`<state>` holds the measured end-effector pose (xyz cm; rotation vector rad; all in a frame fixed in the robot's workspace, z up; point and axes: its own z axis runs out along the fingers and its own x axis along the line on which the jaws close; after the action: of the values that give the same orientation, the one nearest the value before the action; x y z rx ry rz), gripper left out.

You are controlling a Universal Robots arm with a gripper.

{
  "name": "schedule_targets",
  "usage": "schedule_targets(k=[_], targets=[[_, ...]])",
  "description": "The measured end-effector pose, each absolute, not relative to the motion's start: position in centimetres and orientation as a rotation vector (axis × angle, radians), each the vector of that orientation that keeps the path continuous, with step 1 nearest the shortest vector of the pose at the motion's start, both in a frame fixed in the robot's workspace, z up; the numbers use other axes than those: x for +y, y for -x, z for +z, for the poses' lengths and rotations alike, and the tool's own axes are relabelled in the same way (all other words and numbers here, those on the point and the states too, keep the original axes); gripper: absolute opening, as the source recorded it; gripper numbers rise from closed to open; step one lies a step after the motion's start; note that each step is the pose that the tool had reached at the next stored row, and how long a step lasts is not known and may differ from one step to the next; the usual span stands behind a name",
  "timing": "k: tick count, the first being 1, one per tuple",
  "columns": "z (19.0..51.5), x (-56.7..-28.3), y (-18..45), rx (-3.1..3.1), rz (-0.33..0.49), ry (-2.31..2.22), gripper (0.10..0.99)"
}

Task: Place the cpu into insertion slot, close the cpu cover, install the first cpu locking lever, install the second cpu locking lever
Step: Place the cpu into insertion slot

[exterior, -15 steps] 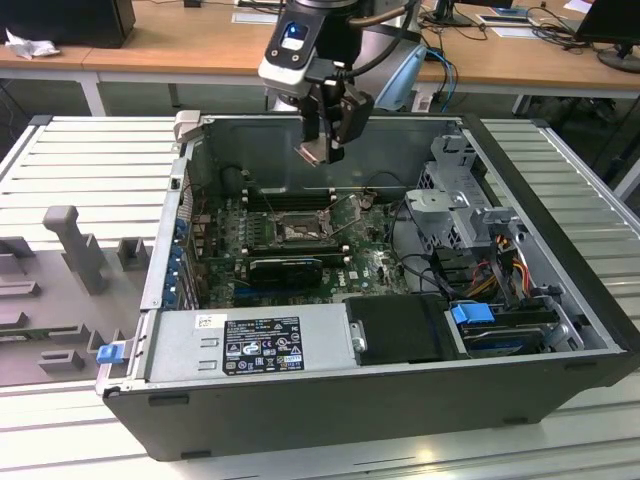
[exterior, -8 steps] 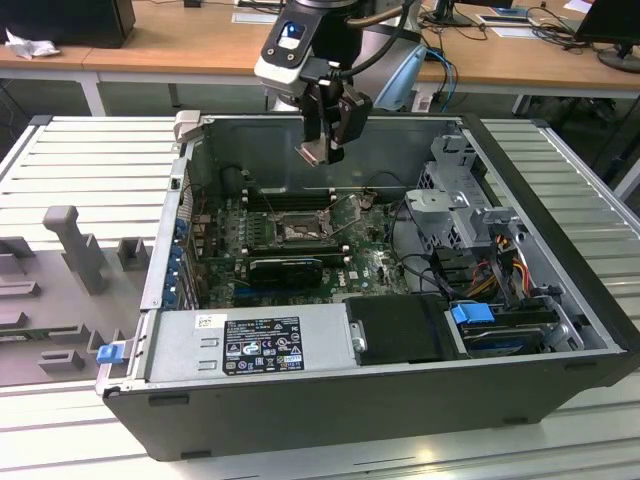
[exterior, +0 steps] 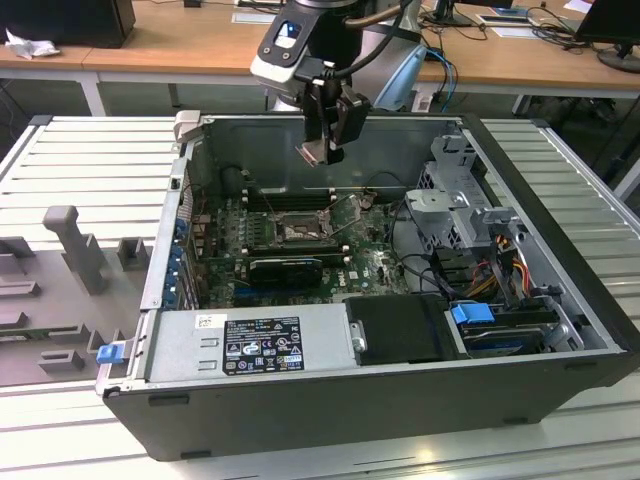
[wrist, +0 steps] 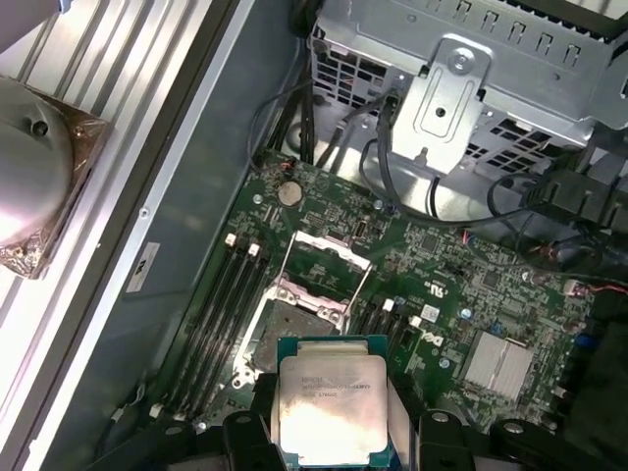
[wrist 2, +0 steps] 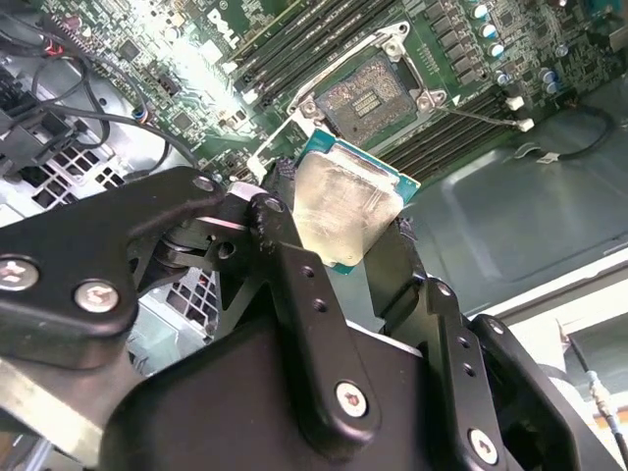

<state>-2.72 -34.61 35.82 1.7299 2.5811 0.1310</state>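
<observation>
Silver cpu sits clamped in end effector, its gripped edges hidden.

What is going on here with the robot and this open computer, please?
The robot arm holds the cpu above the open computer case, its jaws shut on the chip's edges. The insertion slot on the motherboard below is uncovered and empty, so the cpu has not been placed yet.
</observation>
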Motion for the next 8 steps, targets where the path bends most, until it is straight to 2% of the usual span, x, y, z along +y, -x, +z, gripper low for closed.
schedule_targets(k=[8], targets=[[35.73, -34.61, 2.72, 2.450, 0.127, -1.901, 0.525]])
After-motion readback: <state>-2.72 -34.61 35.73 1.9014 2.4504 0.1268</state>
